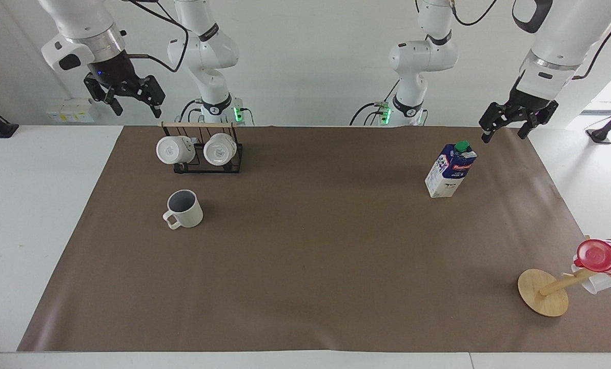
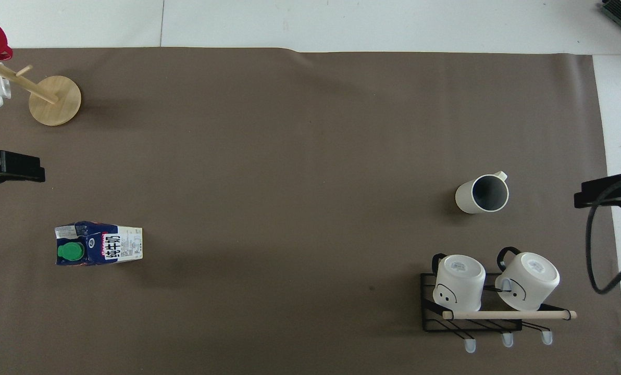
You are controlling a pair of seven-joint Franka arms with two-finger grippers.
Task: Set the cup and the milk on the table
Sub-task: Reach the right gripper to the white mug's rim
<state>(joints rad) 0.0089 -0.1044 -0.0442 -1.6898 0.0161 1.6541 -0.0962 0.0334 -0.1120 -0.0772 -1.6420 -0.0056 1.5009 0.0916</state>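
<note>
The cup (image 1: 184,209) stands upright on the brown mat of the table (image 1: 310,256), toward the right arm's end; it also shows in the overhead view (image 2: 481,194). The milk (image 1: 450,170) stands upright on the mat toward the left arm's end, and shows with its green cap in the overhead view (image 2: 98,244). My right gripper (image 1: 136,108) is open and empty, raised over the table's edge beside the mug rack. My left gripper (image 1: 504,134) is open and empty, raised well above the milk and off to one side, not touching it.
A black wire rack (image 1: 203,154) holding two white mugs stands nearer to the robots than the cup. A wooden mug tree (image 1: 544,293) with a red cup (image 1: 603,256) and a white mug stands at the left arm's end, farther from the robots than the milk.
</note>
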